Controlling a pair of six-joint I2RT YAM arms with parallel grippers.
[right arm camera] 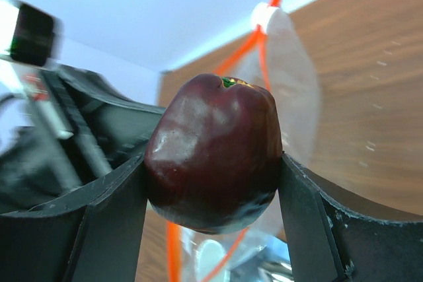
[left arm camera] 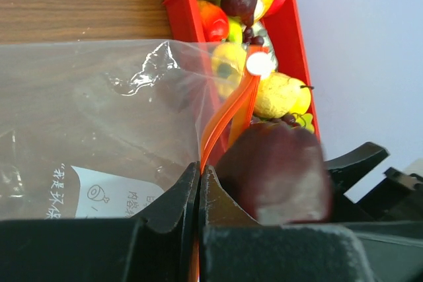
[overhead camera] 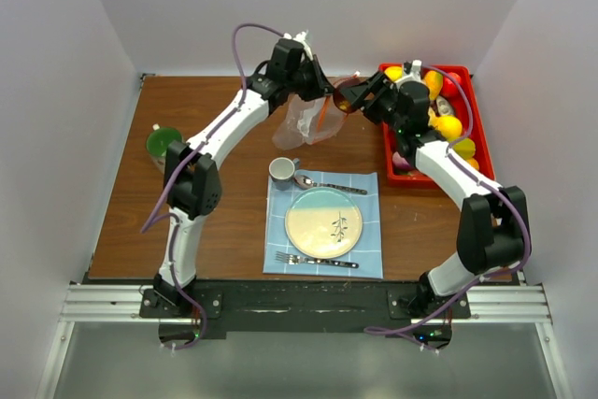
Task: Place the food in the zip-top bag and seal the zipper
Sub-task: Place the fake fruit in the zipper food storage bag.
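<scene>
My left gripper [overhead camera: 305, 84] is shut on the mouth edge of the clear zip-top bag [overhead camera: 311, 117] and holds it up over the back of the table. In the left wrist view the jaws [left arm camera: 199, 171] pinch the orange-red zipper [left arm camera: 228, 115], with the bag [left arm camera: 99, 117] spread out to the left. My right gripper [overhead camera: 352, 97] is shut on a dark red toy apple [right arm camera: 215, 150], held right beside the bag's mouth [right arm camera: 285, 77]. The apple shows blurred in the left wrist view [left arm camera: 277, 173]. More food [overhead camera: 447, 123] lies in the red tray [overhead camera: 464, 72].
A blue placemat [overhead camera: 369, 263] holds a plate [overhead camera: 323, 223], fork [overhead camera: 313, 260], spoon [overhead camera: 322, 183] and grey cup [overhead camera: 283, 169] in front of the bag. A green bowl [overhead camera: 164, 141] sits at the left. White walls enclose the table on three sides.
</scene>
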